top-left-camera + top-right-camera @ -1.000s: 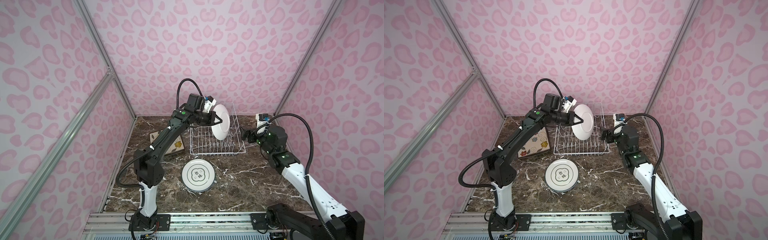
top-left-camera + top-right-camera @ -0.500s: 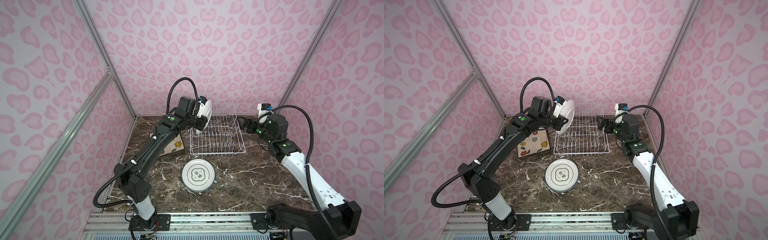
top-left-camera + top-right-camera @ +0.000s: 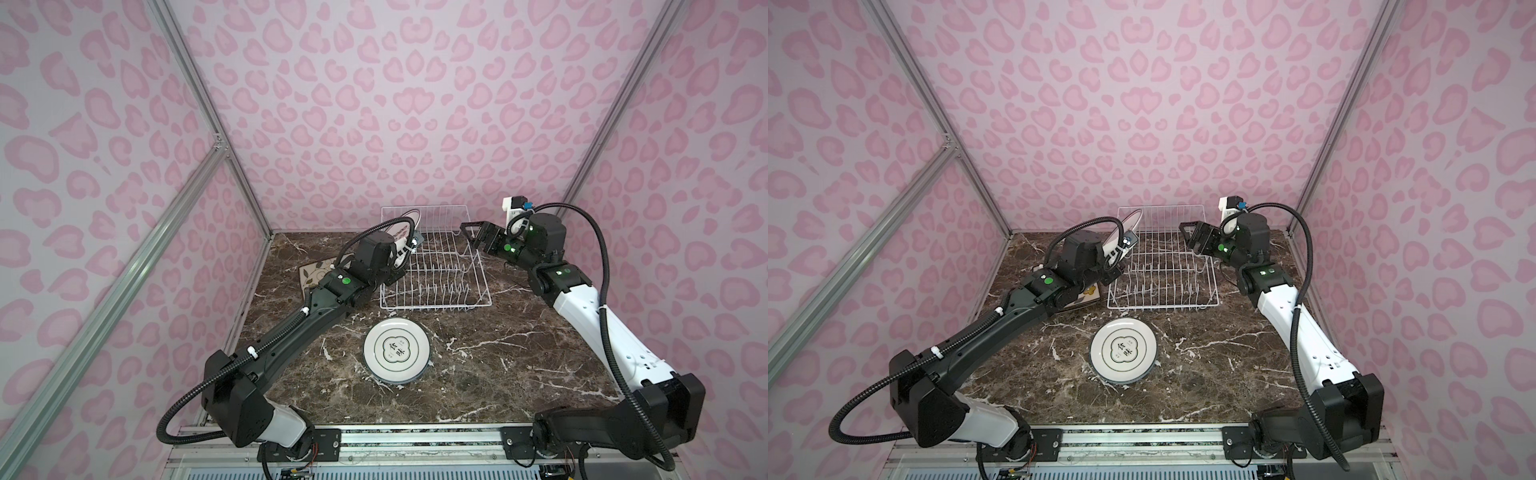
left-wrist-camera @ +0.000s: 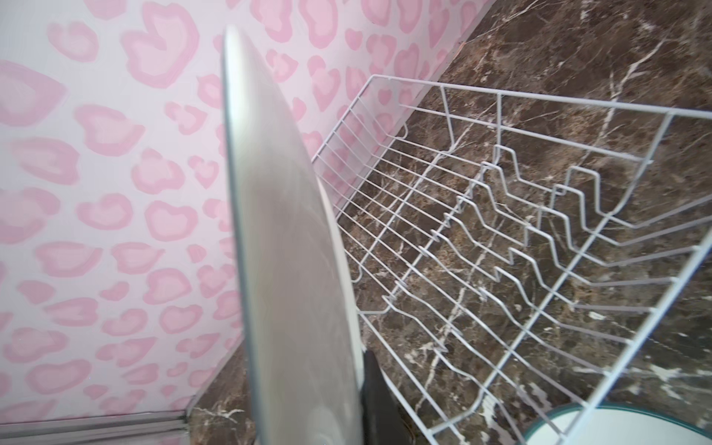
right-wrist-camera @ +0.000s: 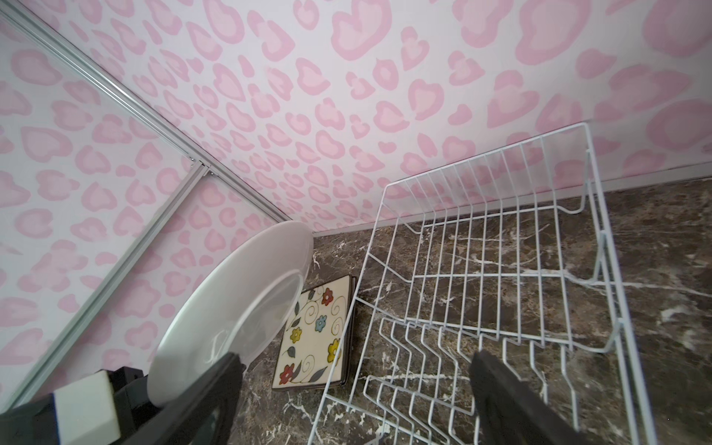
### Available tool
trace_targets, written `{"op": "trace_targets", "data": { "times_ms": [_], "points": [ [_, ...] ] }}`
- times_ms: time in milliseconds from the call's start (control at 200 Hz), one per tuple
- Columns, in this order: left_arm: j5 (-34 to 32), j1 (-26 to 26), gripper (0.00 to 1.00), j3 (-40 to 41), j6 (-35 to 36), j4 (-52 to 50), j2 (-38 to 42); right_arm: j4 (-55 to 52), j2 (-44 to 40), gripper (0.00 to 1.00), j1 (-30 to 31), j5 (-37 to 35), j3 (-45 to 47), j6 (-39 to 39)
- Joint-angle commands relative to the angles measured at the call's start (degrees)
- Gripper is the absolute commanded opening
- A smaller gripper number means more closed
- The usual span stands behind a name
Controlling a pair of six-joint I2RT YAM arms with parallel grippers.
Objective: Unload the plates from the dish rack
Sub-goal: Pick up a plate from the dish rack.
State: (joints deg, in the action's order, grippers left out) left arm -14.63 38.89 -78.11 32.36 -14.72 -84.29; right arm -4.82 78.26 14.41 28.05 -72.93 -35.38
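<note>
The left gripper (image 3: 1113, 266) is closed tightly on the lower rim of a round white plate (image 5: 239, 293). It holds the plate on edge and tilted, at the left side of the dish rack (image 3: 436, 291). No plates stand in the rack. The right gripper (image 3: 473, 236) hangs above the far right corner of the rack, with its jaws wide apart and nothing between them. A stack of round plates (image 3: 397, 351) lies flat on the tabletop (image 3: 498, 353) in front of the rack. The square plates (image 5: 312, 335) lie just beside the rack's left side.
</note>
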Motion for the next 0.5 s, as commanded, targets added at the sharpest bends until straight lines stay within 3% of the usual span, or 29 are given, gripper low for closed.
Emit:
{"op": "trace_targets", "data": {
  "times_ms": [0, 210, 495],
  "points": [
    [-4.4, 1.0, 0.03, 2.0, 8.4, 8.8, 0.4, -0.6, 1.6, 0.92, 0.9, 2.7, -1.8, -1.9],
    [-8.5, 3.6, 0.03, 4.5, 15.3, 10.9, -1.0, -1.7, 4.6, 0.9, 2.5, 4.3, -4.9, -2.0],
    [-10.5, 7.0, 0.03, 5.2, 19.6, 13.1, -2.2, -3.9, 9.1, 0.83, 3.9, 5.3, -8.0, -1.5]
  ]
}}
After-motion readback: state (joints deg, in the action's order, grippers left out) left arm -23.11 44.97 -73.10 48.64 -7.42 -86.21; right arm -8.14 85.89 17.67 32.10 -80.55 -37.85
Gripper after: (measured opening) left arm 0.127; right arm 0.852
